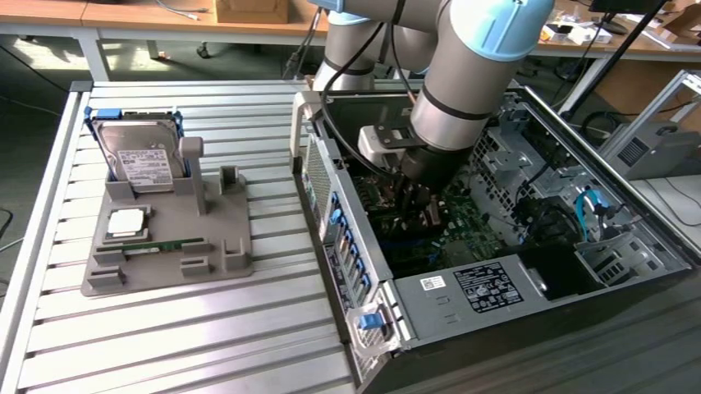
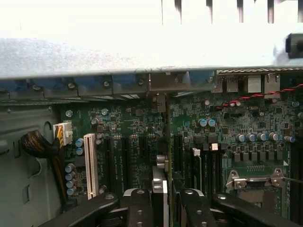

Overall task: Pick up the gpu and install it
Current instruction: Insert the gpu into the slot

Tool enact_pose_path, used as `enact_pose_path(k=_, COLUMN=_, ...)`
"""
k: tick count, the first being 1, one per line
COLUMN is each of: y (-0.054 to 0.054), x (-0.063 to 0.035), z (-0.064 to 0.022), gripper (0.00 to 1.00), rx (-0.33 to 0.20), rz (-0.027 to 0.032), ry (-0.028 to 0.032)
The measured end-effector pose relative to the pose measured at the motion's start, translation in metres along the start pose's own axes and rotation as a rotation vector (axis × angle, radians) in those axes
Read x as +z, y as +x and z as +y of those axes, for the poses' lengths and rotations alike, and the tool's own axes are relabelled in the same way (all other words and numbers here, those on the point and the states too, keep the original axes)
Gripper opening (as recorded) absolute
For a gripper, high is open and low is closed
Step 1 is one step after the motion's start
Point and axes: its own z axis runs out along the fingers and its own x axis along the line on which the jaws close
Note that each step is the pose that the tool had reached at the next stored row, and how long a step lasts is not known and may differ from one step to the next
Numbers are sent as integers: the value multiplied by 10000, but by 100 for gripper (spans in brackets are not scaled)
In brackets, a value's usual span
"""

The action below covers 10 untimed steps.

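Exterior view and wrist view: gpu held in the gripper, inside the case.

At the exterior view's left, a tray is carrying a hard drive. Toward the exterior view's right, the arm is reaching down into the open case, and the gripper is hanging low over the motherboard. In the wrist view the gripper is standing partly closed, its fingers pinching the gpu, which is showing edge-on as a thin line. The card's long axis is running parallel to the dark slots, with its far end reaching toward the rear wall. Room is looking tight: a white slot is flanking one side and memory slots the other. Whether the card is seated cannot be told.
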Motion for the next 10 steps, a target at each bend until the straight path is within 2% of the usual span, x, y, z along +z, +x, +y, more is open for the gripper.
enact_pose_path(k=8, y=0, x=8, z=-1, gripper=27, rx=170, rz=-2, ry=2)
enact_pose_path(k=10, y=-2, x=33, z=-6, gripper=27, rx=176, rz=-1, ry=-18)
